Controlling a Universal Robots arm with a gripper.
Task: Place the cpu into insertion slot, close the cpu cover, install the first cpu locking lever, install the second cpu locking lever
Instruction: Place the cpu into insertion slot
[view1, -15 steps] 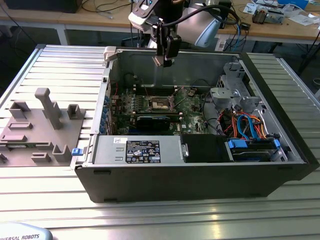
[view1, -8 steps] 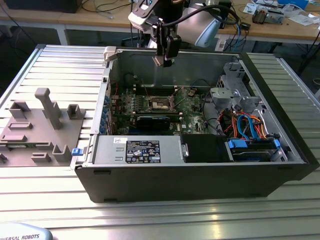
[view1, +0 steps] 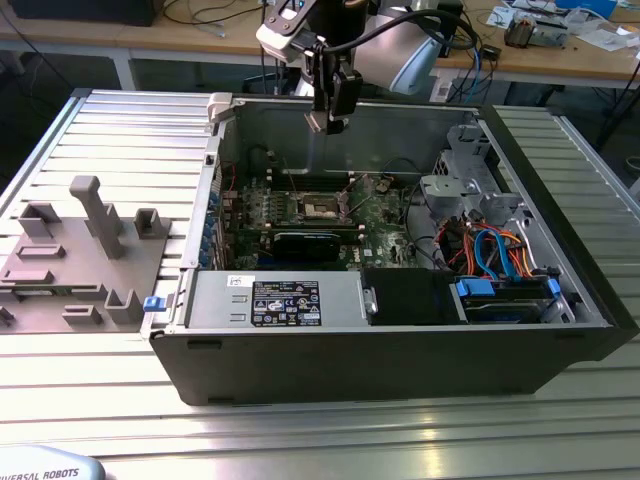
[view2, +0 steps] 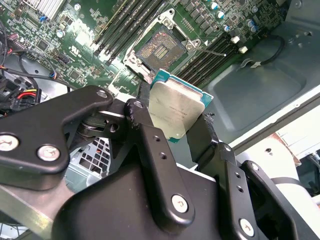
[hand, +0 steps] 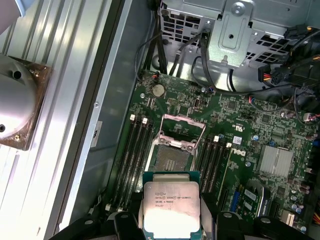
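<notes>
Cpu (hand: 171, 207) | gripper (view1: 330, 120) clamped on its edges, likely sparing contacts | upper centre of exterior view, hanging above insertion slot (view1: 322, 207) | slot bare, not yet seated

In the exterior view, expect bright, even light from above. The ribbed metal table (view1: 320, 430) returns pale bands, while the inside of the computer case (view1: 400, 360) stays shadowed. In both wrist views, note glare on the cpu (hand: 171, 210) (view2: 175, 107), whose silvery face washes out. In the second wrist view, a hot spot bleaches the circuit board (view2: 82, 40).
</notes>
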